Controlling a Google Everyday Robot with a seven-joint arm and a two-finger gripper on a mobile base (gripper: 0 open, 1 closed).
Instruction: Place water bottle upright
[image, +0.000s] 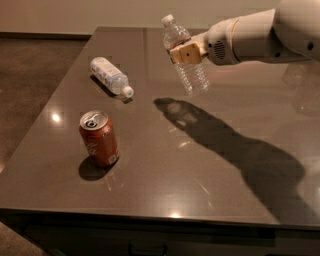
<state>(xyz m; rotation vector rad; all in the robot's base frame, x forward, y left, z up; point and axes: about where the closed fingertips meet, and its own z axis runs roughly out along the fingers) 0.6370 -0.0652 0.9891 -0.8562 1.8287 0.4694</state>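
The water bottle (186, 57) is clear and ribbed with a white cap. It hangs in the air above the dark table (200, 165), tilted a little with the cap up and to the left. My gripper (185, 53) reaches in from the upper right and is shut on the bottle's upper body. One tan finger pad (187, 54) shows on the bottle's near side. The bottle's base is well above the tabletop, and its shadow falls on the table below.
A second bottle with a white patterned label (111, 75) lies on its side at the table's left rear. A red soda can (99, 138) stands upright at the front left. The table's left edge drops to a brown floor.
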